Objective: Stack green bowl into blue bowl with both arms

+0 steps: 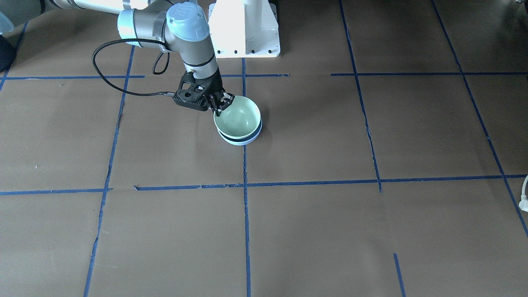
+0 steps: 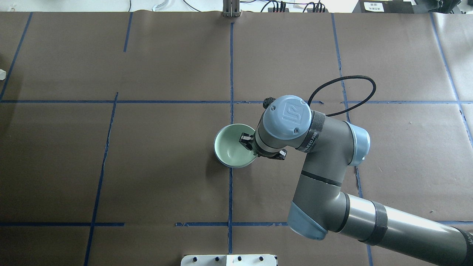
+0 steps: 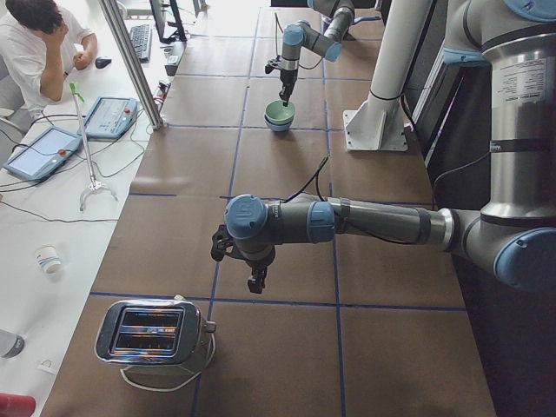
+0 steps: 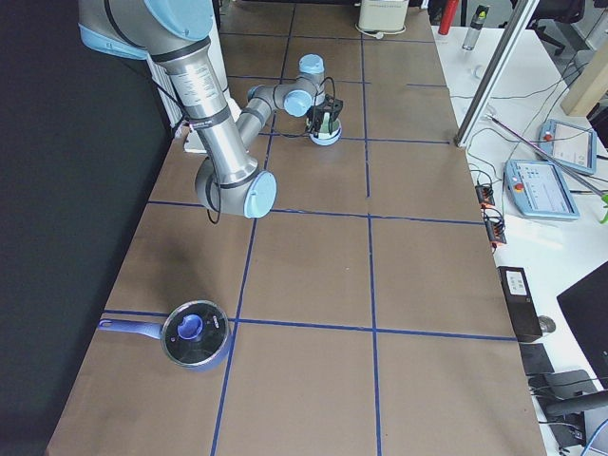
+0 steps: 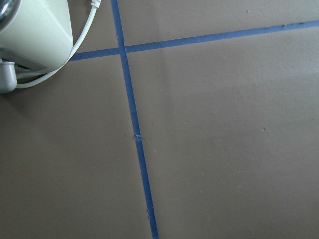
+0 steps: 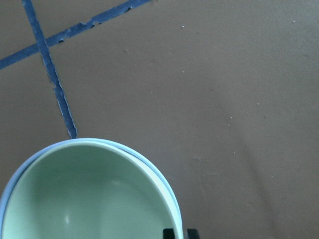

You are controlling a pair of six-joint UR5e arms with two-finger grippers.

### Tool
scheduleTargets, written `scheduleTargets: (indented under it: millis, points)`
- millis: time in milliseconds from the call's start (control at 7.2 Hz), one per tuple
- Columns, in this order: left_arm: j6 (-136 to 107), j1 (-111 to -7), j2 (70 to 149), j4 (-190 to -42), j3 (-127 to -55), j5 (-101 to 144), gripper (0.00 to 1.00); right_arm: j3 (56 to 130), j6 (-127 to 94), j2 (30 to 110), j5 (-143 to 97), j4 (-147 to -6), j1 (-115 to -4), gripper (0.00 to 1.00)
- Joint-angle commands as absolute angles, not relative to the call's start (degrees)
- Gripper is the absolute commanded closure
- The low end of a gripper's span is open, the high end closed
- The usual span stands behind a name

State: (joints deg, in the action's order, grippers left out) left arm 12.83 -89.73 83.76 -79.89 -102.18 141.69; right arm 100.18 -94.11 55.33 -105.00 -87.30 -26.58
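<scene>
The green bowl [image 1: 239, 117] sits inside the blue bowl [image 1: 247, 140] near the table's middle, slightly tilted, with a dark gap showing on one side. My right gripper [image 1: 220, 103] is at the green bowl's rim on the robot's side, one finger inside and one outside, shut on the rim. From overhead the gripper [image 2: 248, 142] reaches into the green bowl [image 2: 232, 147]. The right wrist view shows the green bowl [image 6: 84, 199] and the gripper [image 6: 180, 233] astride its rim. My left gripper [image 3: 256, 282] hangs over bare table far away; I cannot tell if it is open.
A chrome toaster [image 3: 156, 334] stands near the left gripper, its corner and cord in the left wrist view [image 5: 30, 35]. A blue pot with a glass lid [image 4: 195, 334] sits at the table's right end. The white pedestal [image 1: 245, 29] stands behind the bowls.
</scene>
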Motion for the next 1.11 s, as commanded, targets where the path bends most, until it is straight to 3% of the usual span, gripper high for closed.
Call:
scheduleTargets:
  millis: [0,139,278,694,972]
  points:
    - [12.8,-89.7,83.8,-79.9,-102.2,141.7,0.0,99.1,-95.2,54.2,-104.9,-86.8,-26.5,0.68]
    - [12.7,-89.7,83.8,-79.9,-102.2,141.6,0.0,97.7,-96.9,53.2,-104.9,-84.7,-26.5,0.63]
    - [12.8,-89.6,83.8,-79.9,-101.7,141.5,0.0,97.9,-96.2,53.2,-105.1,-84.5,-28.3,0.01]
    - [13.0,-89.6,84.1,-80.2,-101.4,137.2,0.0,98.2,-72.8,56.8,-122.9,-90.8,-45.0,0.0]
    - [12.7,-89.6,84.0,-80.2,-101.2,136.5,0.0,98.3,-49.2,64.6,-128.6,-93.1,-57.3,0.0]
